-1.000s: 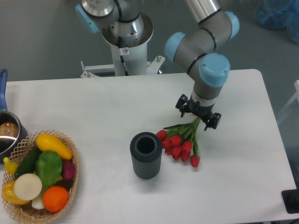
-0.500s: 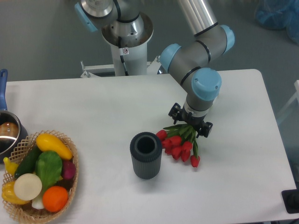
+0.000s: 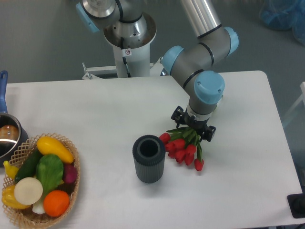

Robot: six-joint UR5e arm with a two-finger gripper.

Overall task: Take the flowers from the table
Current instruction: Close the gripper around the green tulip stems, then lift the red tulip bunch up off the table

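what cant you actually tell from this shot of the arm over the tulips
- Stems of the flowers: upper ends hidden beneath the gripper in the fixed camera view.
- Pot at the left: cut off by the frame edge.
- Vase interior: too dark to see.
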